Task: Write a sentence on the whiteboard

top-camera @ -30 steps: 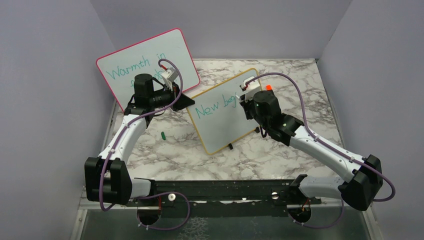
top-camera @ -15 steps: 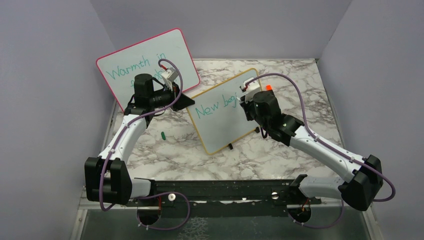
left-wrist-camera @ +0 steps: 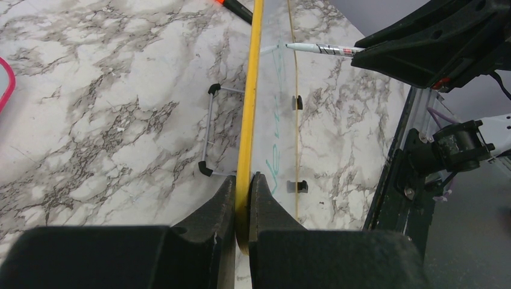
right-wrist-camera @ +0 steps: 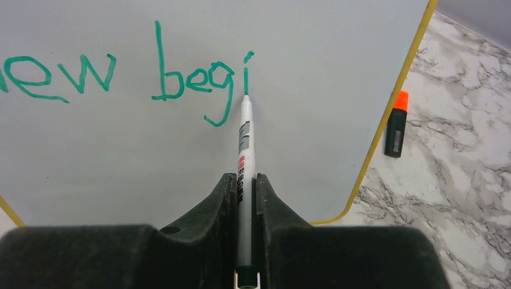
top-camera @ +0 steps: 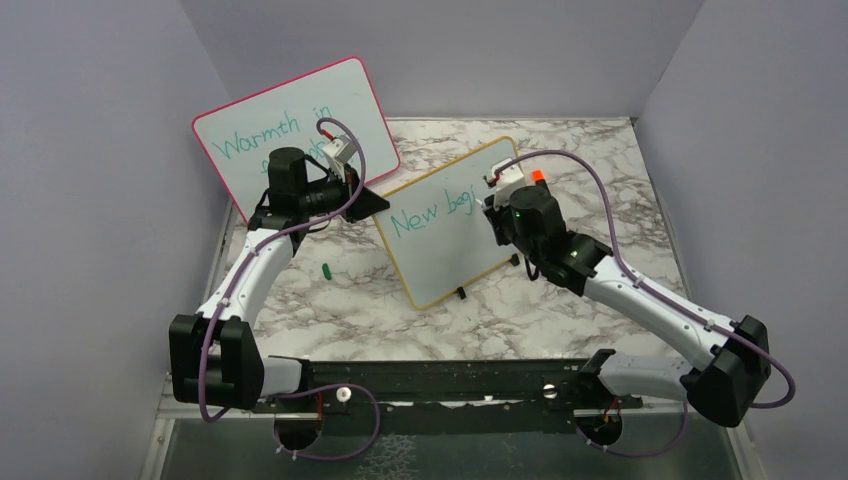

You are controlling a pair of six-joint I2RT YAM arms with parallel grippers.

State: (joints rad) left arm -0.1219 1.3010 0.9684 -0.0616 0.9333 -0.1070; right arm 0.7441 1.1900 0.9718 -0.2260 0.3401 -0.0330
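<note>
Top external: right claw (right-wrist-camera: 244,180) gripping marker (right-wrist-camera: 244,135) shifted slightly; left claw (left-wrist-camera: 242,182) clamps whiteboard (top-camera: 440,255).

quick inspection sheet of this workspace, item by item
surface: marble-pattern table, both boards standing on it
job's things: yellow-framed whiteboard upright; sentence reads "New begi"; marker tip at the i
clutter: pink-framed whiteboard; orange-capped black marker lying flat; small green piece
grippers: left gripper shut on the yellow frame edge; right gripper shut on the marker
cables: purple cable looped over each arm
surroundings: plain lavender walls
</note>
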